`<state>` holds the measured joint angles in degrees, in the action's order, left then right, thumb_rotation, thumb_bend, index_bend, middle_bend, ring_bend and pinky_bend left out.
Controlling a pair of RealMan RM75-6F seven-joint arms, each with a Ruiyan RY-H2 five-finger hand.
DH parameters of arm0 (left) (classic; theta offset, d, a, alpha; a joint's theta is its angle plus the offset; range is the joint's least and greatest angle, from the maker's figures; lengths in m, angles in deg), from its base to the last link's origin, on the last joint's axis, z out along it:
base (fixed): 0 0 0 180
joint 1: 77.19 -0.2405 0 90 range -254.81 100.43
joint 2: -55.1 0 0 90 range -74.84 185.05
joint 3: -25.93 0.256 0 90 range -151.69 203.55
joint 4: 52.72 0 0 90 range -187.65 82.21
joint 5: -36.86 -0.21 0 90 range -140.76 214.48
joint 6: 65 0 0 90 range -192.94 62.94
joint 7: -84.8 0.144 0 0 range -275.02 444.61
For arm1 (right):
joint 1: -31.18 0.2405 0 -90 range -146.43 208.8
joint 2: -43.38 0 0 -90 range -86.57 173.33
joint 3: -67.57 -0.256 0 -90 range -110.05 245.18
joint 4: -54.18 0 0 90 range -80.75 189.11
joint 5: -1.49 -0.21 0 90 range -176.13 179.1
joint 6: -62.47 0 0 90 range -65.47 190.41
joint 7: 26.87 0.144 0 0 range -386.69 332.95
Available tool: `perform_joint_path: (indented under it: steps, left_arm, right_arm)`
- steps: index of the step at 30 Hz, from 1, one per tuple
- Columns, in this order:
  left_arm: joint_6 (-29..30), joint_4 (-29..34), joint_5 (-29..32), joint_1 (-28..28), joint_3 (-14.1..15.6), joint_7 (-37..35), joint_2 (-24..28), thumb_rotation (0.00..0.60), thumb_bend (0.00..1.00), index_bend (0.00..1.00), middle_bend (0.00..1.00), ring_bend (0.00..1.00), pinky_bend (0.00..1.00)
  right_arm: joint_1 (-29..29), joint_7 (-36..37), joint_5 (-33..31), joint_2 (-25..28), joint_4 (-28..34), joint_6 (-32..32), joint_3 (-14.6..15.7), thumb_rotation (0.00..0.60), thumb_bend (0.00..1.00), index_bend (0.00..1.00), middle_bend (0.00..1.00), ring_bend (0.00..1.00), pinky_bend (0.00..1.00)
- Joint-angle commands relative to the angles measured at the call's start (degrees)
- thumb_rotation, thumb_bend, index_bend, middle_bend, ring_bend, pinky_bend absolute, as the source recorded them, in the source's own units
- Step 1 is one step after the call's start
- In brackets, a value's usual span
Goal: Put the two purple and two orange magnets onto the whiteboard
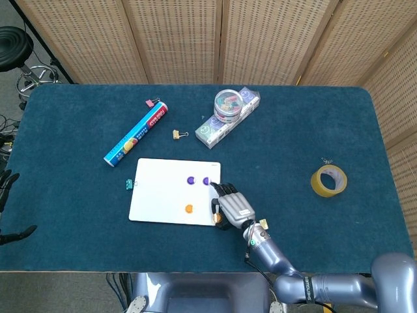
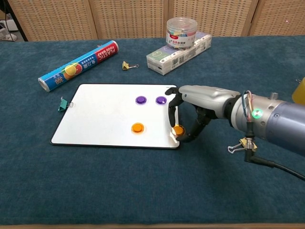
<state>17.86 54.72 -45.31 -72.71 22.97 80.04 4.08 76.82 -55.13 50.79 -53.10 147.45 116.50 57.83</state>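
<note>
The whiteboard lies flat on the blue table. Two purple magnets sit side by side on its upper right part, and one orange magnet lies below them. My right hand hangs over the board's right edge and pinches the second orange magnet just above the board's lower right corner. My left hand shows only as dark spread fingers at the far left edge of the head view, off the table, holding nothing.
A blue foil roll lies behind the board to the left. A jar of clips on a flat box stands at the back. A tape roll is at the right. Small binder clips lie about.
</note>
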Motion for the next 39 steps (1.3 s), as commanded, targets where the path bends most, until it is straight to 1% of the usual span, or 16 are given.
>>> perform_joint_path:
  steps: [1,7,10,13,21,39]
  left_arm:
    - [0.0,0.01,-0.01,-0.02,0.01,-0.15,0.08,0.6,0.07,0.0,0.0,0.0,0.0]
    - [0.1,-0.15,0.08,-0.08,-0.09,-0.78,0.3,0.6,0.07,0.0,0.0,0.0,0.0]
    - [-0.21,-0.25,0.1,0.06,-0.08,-0.91,0.36,0.6,0.07,0.0,0.0,0.0,0.0]
    - [-0.08,-0.25,0.18,0.01,-0.14,-1.12,0.42,0.6,0.07,0.0,0.0,0.0,0.0]
    - [-0.13,-0.25,0.07,0.01,-0.07,-1.15,0.45,0.6,0.07,0.0,0.0,0.0,0.0]
    - [-0.08,-0.22,0.09,-0.01,-0.1,-1.28,0.51,0.6,0.07,0.0,0.0,0.0,0.0]
  right_arm:
    - [1.74,-0.93,-2.05,-1.38,-1.38,-0.65,-1.74,0.6,0.37,0.53,0.0,0.0,0.0]
    - [4.64,-2.46,-6.27,-3.68,-4.27,-1.6,-3.89,0.6,0.39,0.53,0.0,0.0,0.0]
    - [6.4,-3.11,-9.53,-5.71,-6.66,-2.33,-4.91,0.6,0.4,0.53,0.0,0.0,0.0]
    - [7.57,-3.75,-11.46,-6.92,-8.22,-2.37,-5.24,0.6,0.4,0.53,0.0,0.0,0.0]
    - [9.06,-4.63,-13.82,-7.58,-9.47,-1.84,-5.29,0.6,0.4,0.53,0.0,0.0,0.0]
    - [9.96,-4.31,-14.75,-7.69,-9.79,-1.64,-4.01,0.6,0.39,0.53,0.0,0.0,0.0]
